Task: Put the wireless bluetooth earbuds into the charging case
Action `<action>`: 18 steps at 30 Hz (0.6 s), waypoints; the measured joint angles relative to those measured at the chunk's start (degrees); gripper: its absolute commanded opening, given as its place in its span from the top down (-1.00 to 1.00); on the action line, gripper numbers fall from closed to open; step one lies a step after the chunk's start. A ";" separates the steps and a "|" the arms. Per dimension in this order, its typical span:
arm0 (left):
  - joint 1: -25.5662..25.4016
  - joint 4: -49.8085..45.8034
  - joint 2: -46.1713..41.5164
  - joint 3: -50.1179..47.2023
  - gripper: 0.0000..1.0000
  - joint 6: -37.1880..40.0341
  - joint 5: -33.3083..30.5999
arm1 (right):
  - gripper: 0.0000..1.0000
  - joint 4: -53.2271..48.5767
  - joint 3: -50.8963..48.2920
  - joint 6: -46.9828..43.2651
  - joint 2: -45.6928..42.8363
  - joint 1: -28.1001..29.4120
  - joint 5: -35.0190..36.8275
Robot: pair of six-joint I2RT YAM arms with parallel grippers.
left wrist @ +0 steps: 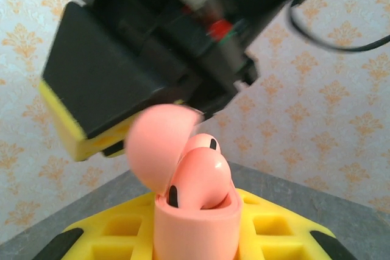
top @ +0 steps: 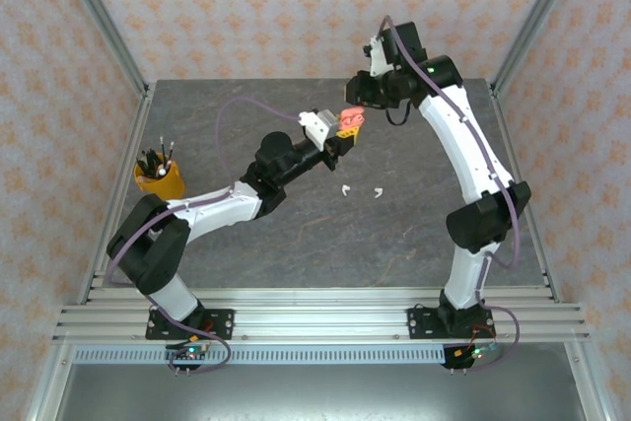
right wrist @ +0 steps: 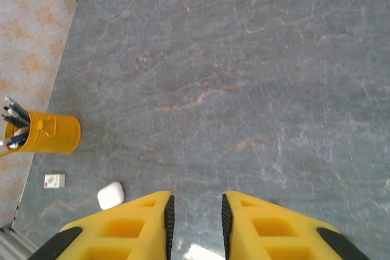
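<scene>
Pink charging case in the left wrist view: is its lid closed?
No, the lid of the pink charging case stands open, with two pink earbuds seated inside.

Top external camera: fixed overhead on the near side, looking down on the whole table [top: 296, 244]. Left wrist camera: roughly level, facing the patterned wall [left wrist: 341, 89], very close to the pink charging case [left wrist: 195, 223]. Right wrist camera: raised, aimed steeply down at the table; shares the yellow pen cup [right wrist: 52, 133] with the top view
</scene>
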 measured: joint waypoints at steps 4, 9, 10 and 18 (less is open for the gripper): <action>0.28 0.02 1.11 0.02 1.00 -0.07 -0.22 | 0.42 0.85 -6.64 0.04 -6.16 0.15 -0.24; 0.39 0.04 1.77 0.02 1.00 -0.90 -0.68 | 0.32 4.39 -12.94 2.58 -12.61 -0.02 5.66; 0.39 0.02 1.92 0.02 1.00 -1.25 -1.11 | 0.32 5.49 -14.23 3.61 -13.70 -0.22 7.52; 3.45 -10.45 7.19 7.43 1.00 -11.69 -2.05 | 0.33 12.55 -25.90 11.69 -16.68 -1.62 13.97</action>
